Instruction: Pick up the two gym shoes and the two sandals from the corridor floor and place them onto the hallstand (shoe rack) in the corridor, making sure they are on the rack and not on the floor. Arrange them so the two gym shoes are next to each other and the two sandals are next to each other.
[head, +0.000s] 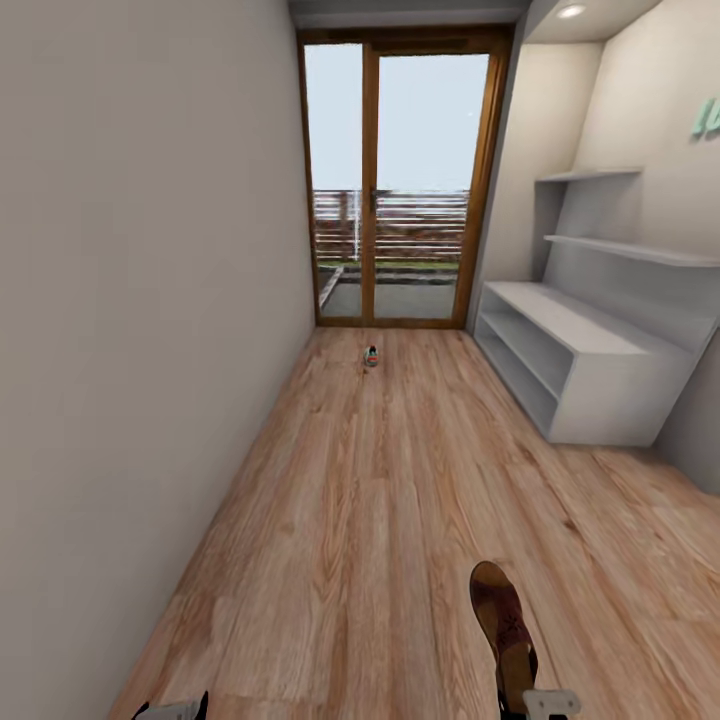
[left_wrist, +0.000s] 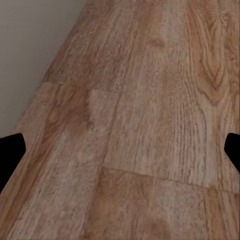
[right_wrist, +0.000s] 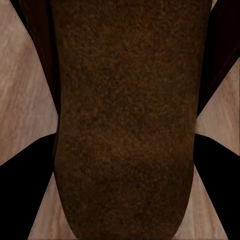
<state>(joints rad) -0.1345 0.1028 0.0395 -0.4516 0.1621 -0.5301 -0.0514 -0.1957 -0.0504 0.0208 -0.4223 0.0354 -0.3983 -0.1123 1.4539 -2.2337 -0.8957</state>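
One dark reddish-brown sandal (head: 505, 625) with a tan sole sticks forward above the corridor floor (head: 380, 500) at the near right, and my right gripper (head: 535, 705) is shut on its heel end. In the right wrist view the sandal (right_wrist: 122, 100) spans the gap between the dark fingers (right_wrist: 20, 195). A small gym shoe (head: 371, 356) lies far ahead on the floor near the glass door. The hallstand (head: 590, 345) stands along the right wall. My left gripper (head: 170, 710) hangs low at the near left; it (left_wrist: 120, 150) is open over bare planks.
A plain grey wall (head: 140, 350) runs along the left of the narrow corridor. A wood-framed glass door (head: 400, 190) closes the far end. The hallstand's two staggered shelves (head: 630, 250) jut out above its top.
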